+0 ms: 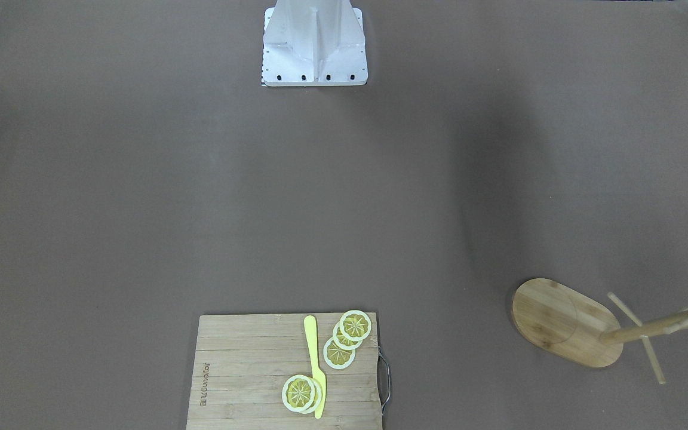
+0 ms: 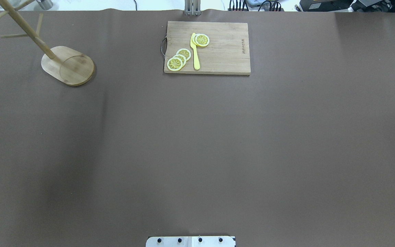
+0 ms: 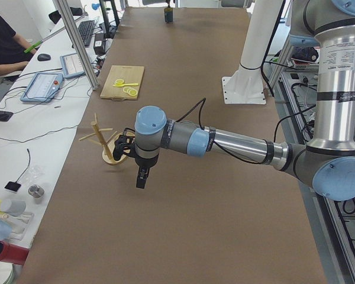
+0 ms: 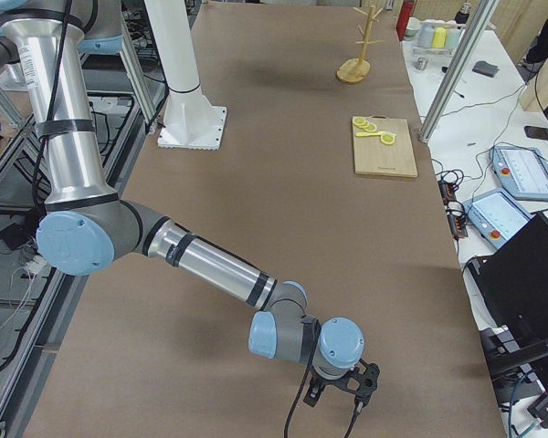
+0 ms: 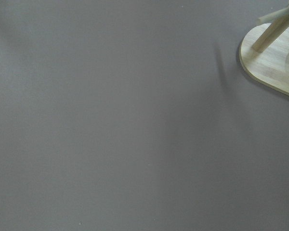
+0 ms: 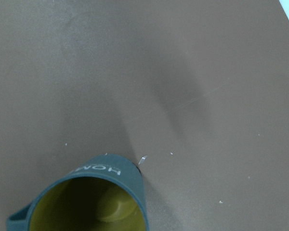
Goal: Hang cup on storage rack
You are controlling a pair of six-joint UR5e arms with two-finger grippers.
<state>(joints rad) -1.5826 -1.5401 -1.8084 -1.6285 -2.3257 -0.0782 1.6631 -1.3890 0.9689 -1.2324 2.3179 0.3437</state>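
The cup [image 6: 86, 202], dark teal with a yellowish inside and pale lettering, stands upright on the brown table at the bottom of the right wrist view. It is a small dark shape at the table's far end in the exterior left view [image 3: 168, 13]. The storage rack [image 2: 68, 65], a wooden mug tree on an oval base, stands at the far left corner and shows in the front-facing view [image 1: 565, 322]. My left gripper [image 3: 141, 177] hangs above the table beside the rack [image 3: 109, 145]. My right gripper [image 4: 344, 391] is over the cup's end. I cannot tell whether either is open or shut.
A bamboo cutting board [image 2: 225, 51] with lemon slices [image 2: 178, 59] and a yellow knife [image 2: 195, 51] lies at the far middle edge. The white robot pedestal [image 1: 314, 45] stands at the near edge. Desks with equipment and a person run along the table's far side [image 3: 41, 77].
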